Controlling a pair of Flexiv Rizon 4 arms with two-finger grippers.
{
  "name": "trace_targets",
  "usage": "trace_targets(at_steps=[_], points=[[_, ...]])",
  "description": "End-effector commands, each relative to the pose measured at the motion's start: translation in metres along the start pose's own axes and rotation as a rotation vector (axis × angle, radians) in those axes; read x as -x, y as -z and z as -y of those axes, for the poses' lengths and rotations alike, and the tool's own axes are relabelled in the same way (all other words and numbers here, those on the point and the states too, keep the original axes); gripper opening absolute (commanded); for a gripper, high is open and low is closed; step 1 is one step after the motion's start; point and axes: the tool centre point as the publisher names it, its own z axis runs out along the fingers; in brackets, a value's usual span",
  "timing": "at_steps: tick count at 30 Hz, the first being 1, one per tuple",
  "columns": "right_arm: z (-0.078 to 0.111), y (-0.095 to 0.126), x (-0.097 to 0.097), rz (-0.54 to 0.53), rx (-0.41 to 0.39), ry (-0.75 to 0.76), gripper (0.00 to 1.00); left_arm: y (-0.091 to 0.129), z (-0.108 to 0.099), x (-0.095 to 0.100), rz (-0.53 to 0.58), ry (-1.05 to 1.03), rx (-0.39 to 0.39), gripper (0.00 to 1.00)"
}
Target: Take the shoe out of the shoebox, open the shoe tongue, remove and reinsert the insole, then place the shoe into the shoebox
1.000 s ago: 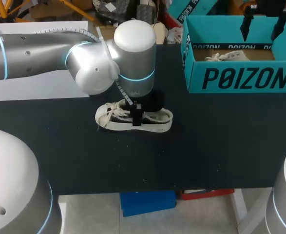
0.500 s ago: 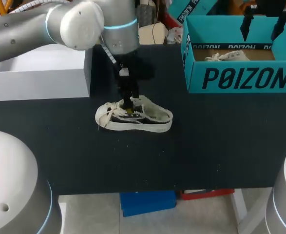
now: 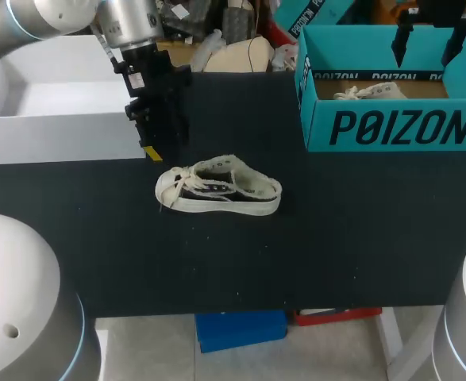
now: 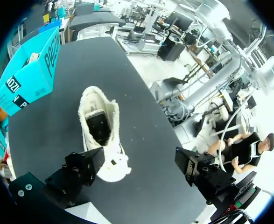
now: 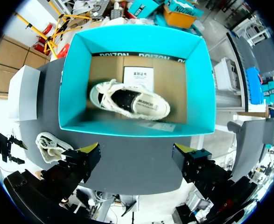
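A robotics lab, by the look of it; a grey left arm and right arm with lit blue joint rings stand at a black work table; on it sit a teal shoebox, a white box and a single shoe.

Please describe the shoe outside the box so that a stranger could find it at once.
Look at the black table with the teal shoebox at its far right. Near the table's middle stands a cream low shoe with white laces. The other shoe sits inside the box; this one lies outside it.
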Motion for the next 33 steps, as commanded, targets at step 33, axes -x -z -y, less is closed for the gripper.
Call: trace_targets(at_steps=[33], points=[[0.0,0.0,0.0,-0.001,0.0,-0.001,1.0,0.006,-0.04,-0.013,0.584,0.084,-0.131,1.0]])
